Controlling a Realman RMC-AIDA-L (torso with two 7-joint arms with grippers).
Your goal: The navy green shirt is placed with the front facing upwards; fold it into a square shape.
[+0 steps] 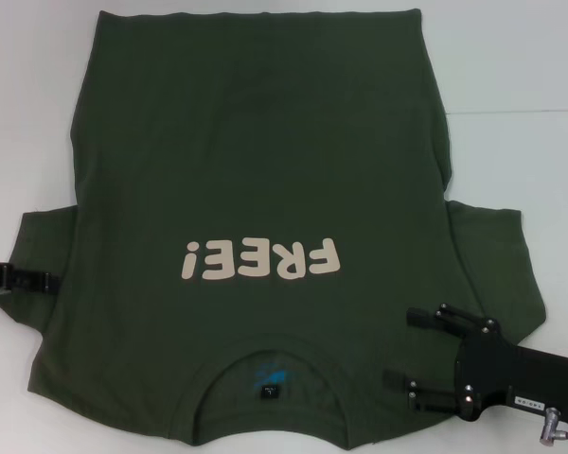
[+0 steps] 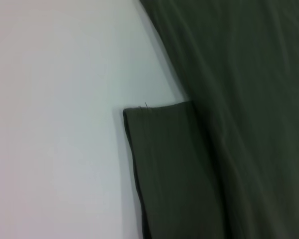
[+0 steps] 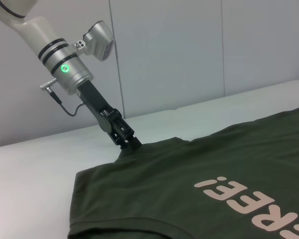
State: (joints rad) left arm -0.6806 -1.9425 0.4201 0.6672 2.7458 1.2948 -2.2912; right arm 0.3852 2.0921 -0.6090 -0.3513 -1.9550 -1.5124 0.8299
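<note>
The navy green shirt [image 1: 265, 170] lies flat on the white table, front up, its cream "FREE!" print [image 1: 261, 259] and collar [image 1: 270, 378] towards me. My left gripper [image 1: 45, 281] reaches in from the left edge onto the shirt's left sleeve [image 2: 169, 164]. In the right wrist view the left gripper [image 3: 130, 143] has its tips together at the sleeve's edge. My right gripper [image 1: 412, 350] hovers open over the shirt's right shoulder, beside the right sleeve [image 1: 497, 274], with nothing between its fingers.
White table [image 1: 521, 161] surrounds the shirt, with bare surface on both sides. A pale wall [image 3: 189, 55] stands behind the table's far side.
</note>
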